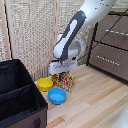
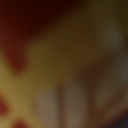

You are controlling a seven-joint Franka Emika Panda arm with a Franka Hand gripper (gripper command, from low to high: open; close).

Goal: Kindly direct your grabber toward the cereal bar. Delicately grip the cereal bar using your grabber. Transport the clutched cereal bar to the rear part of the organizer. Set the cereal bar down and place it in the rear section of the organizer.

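The cereal bar (image 1: 66, 80) is a box with busy red, yellow and orange print, standing on the wooden table just behind the blue bowl. My gripper (image 1: 63, 73) is a white boxy head pressed down right onto the box's top; the fingers are hidden by the head and the box. The wrist view shows only a blurred red and yellow surface (image 2: 55, 55) filling the picture, very close to the camera. The organizer (image 1: 20, 95) is a large black fabric bin with dividers at the exterior view's left, apart from the gripper.
A yellow bowl (image 1: 45, 84) sits next to the cereal bar toward the organizer. A blue bowl (image 1: 57, 96) sits in front of it. A brown wooden drawer cabinet (image 1: 112, 47) stands at the exterior view's right. A slatted wall runs behind.
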